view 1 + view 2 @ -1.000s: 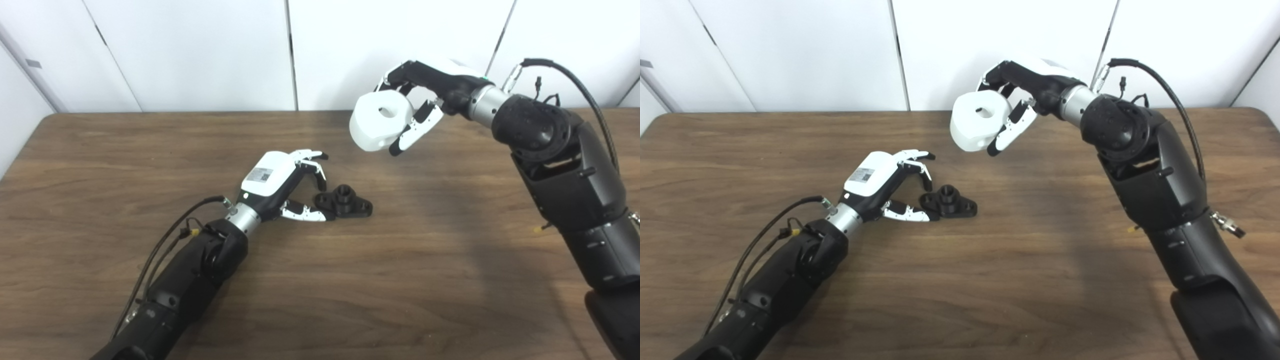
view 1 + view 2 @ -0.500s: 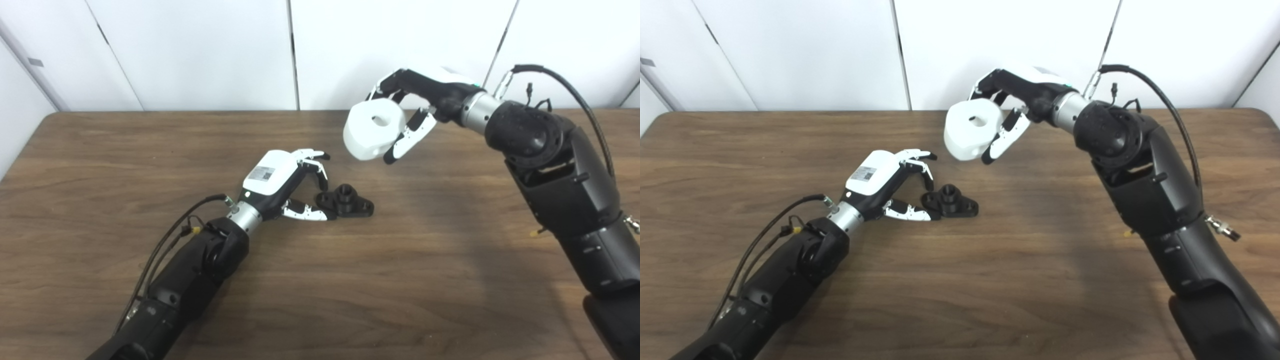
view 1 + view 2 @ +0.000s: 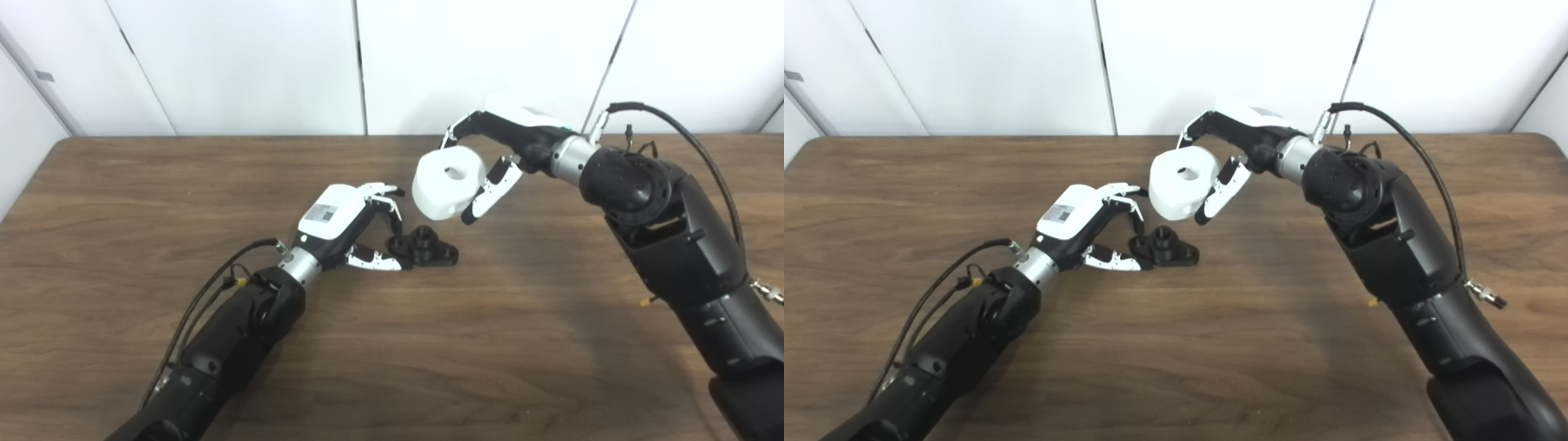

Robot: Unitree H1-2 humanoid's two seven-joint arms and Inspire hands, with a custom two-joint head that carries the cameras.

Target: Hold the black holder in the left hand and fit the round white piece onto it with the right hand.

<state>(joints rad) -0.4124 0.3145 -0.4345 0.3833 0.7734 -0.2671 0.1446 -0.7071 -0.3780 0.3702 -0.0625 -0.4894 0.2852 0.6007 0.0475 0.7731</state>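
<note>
Black holder [image 3: 424, 246] flat on the wooden table [image 3: 490, 343], near the middle, short round post pointing up. Pinched at its left end by the left hand [image 3: 349, 223]: thumb low along the near side, fingers [image 3: 387, 202] curled over the far side, tips against the holder's left lug. Round white piece [image 3: 447, 182] up off the table, just beyond and a little right of the holder, tilted, central hole facing up and toward the camera. Gripped by the right hand [image 3: 499, 153], fingers over the far rim, thumb down the right side. Clear gap between white piece and holder post. White wall panels [image 3: 245, 61] beyond the far table edge.
</note>
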